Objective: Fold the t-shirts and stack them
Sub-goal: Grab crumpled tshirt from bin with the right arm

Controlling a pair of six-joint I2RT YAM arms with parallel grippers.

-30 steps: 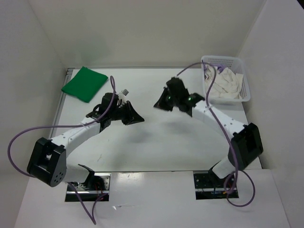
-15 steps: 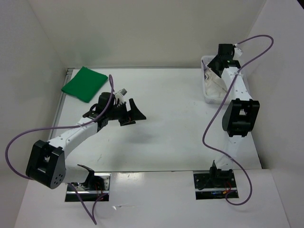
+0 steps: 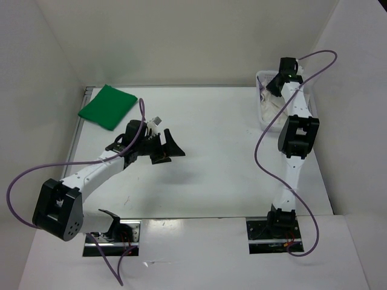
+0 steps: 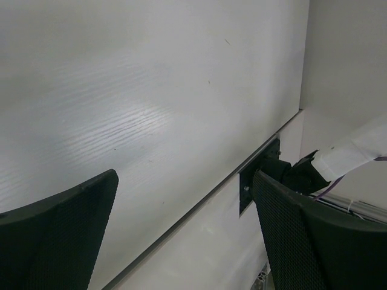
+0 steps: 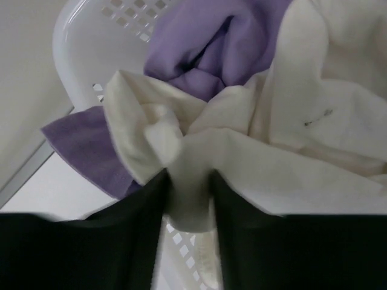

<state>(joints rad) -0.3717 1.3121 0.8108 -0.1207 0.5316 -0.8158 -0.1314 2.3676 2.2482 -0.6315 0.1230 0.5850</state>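
A bright green t-shirt lies folded flat at the table's far left corner. In the basket, the white t-shirt sits crumpled on top of the lavender t-shirt. My right gripper reaches down into the basket, and a bunched fold of the white t-shirt is pinched between its jaws. From above, the right gripper sits over the basket's far end and hides most of the cloth. My left gripper hovers over the table left of centre, open and holding nothing.
The white lattice basket stands at the table's far right corner, its rim showing in the right wrist view. White walls enclose the table on three sides. Purple cables loop off both arms. The table's near edge shows in the left wrist view.
The right arm swung from the table's middle out to the basket and closed on a fold of the white t-shirt. The left gripper opened wide and shifted slightly.
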